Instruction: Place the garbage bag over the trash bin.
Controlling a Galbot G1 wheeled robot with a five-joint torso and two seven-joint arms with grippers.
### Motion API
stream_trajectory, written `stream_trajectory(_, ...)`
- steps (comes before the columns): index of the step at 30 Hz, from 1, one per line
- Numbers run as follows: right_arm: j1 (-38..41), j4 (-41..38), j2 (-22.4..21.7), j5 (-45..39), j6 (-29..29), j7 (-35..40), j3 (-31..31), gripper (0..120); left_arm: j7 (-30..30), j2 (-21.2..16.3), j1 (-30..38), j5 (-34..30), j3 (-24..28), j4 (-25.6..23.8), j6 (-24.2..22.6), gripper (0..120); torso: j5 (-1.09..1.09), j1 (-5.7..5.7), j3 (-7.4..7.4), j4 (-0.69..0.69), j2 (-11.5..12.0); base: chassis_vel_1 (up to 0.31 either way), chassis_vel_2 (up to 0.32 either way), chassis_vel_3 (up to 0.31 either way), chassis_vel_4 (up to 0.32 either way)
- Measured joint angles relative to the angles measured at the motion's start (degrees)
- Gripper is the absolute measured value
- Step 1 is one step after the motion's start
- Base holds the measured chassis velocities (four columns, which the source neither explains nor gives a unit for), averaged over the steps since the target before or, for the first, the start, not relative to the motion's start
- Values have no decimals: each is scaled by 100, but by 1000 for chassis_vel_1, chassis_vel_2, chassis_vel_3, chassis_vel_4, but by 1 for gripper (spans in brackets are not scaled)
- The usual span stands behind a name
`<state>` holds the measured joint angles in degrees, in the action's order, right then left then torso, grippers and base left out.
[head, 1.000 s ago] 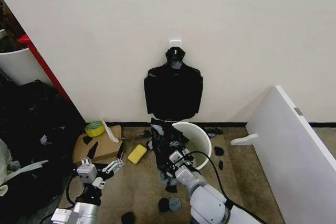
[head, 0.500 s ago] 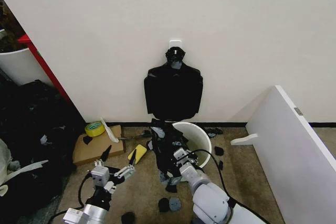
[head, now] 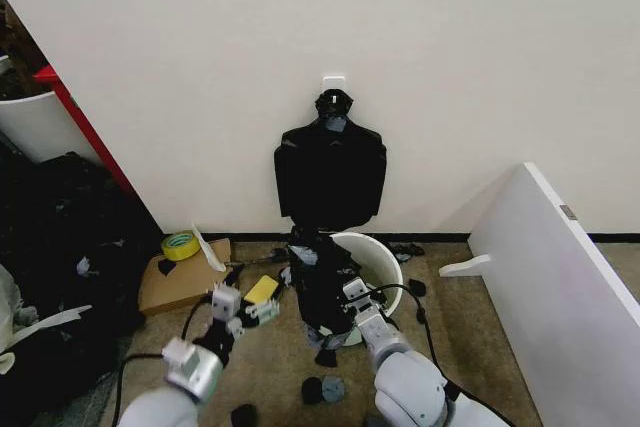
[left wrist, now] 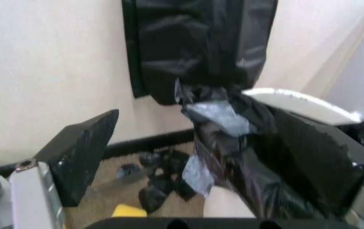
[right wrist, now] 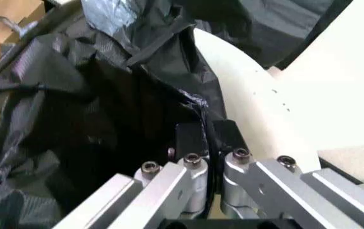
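- The left gripper is low at the left, reaching forward; its two fingers stand wide apart with nothing between them.
- The right gripper has both fingers pressed together, pinching a fold of the garbage bag.

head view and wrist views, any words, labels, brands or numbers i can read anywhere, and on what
None: no readable text shows in any view.
The garbage bag, held by the right gripper at the trash bin, is plain black.
The trash bin is plain white.
The yellow tape roll and cardboard box show no legible print.
The white board carries a small grey tag, too small to read.
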<state>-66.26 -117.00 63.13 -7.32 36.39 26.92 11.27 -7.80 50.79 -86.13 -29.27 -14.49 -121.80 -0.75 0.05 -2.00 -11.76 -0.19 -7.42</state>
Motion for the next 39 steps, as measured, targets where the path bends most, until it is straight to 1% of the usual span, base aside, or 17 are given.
stream_trajectory(1,0,0,0,0,0,0,0,0,0,0,0,0,0,0,0,96,0,0,0,0,0,0,0,0,0)
stream_trajectory(2,14,2,-1,1,0,-1,8,0,12,-71,30,-24,63,9,-64,96,-1,0,0,2,0,0,0,0,0)
stream_trajectory(4,22,2,-12,2,0,-12,25,0,17,-144,90,-71,220,33,-143,96,0,0,0,2,0,0,0,0,0)
stream_trajectory(8,28,1,-21,5,2,-40,50,0,-112,-117,313,-204,636,84,-363,95,0,0,0,2,0,0,0,0,0)
stream_trajectory(9,28,1,-21,5,2,-40,50,0,-112,-117,313,-204,636,84,-363,95,0,0,0,2,0,0,0,0,0)
stream_trajectory(12,-3,-1,-37,21,3,-52,54,0,-643,22,763,-317,1169,176,-790,94,-1,0,1,0,0,0,0,0,0)
stream_trajectory(15,-34,-12,-49,34,7,-55,48,0,-1044,155,1116,-385,1489,283,-1045,93,-2,0,0,-1,0,0,0,0,0)
stream_trajectory(16,-48,-24,-53,38,11,-55,42,0,-1194,223,1273,-444,1613,336,-1167,90,-1,0,0,-1,0,0,0,0,0)
stream_trajectory(20,-65,-34,-62,41,18,-56,36,0,-1345,305,1468,-516,1759,416,-1306,88,0,0,0,0,0,0,0,0,0)
stream_trajectory(23,-74,-56,-74,43,28,-59,26,0,-1476,472,1756,-540,1974,617,-1408,84,0,0,0,1,0,0,0,0,0)
stream_trajectory(25,-74,-57,-74,43,29,-61,23,0,-1503,518,1824,-540,2021,666,-1423,84,0,0,0,1,0,0,0,0,0)
stream_trajectory(28,-74,-58,-54,43,30,-69,10,0,-1655,685,2068,-632,2147,830,-1543,83,0,0,0,1,0,0,0,0,0)
stream_trajectory(31,-62,-57,-51,41,35,-82,18,0,-1944,833,2340,-855,2272,966,-1841,83,-1,0,0,0,0,0,0,0,0)
stream_trajectory(32,-62,-57,-51,41,35,-82,18,0,-1944,833,2340,-855,2272,966,-1841,83,-1,0,0,0,0,0,0,0,0)
stream_trajectory(34,-55,-57,-49,39,39,-86,24,0,-2165,896,2445,-1003,2325,1001,-2074,83,-1,0,0,0,0,0,0,0,0)
stream_trajectory(37,-63,-57,-45,37,40,-89,27,0,-2351,947,2546,-1139,2417,1050,-2295,83,-1,0,0,2,0,0,0,0,0)
stream_trajectory(39,-63,-57,-45,37,40,-89,28,0,-2361,953,2556,-1144,2427,1056,-2307,83,0,0,0,2,0,0,0,0,0)
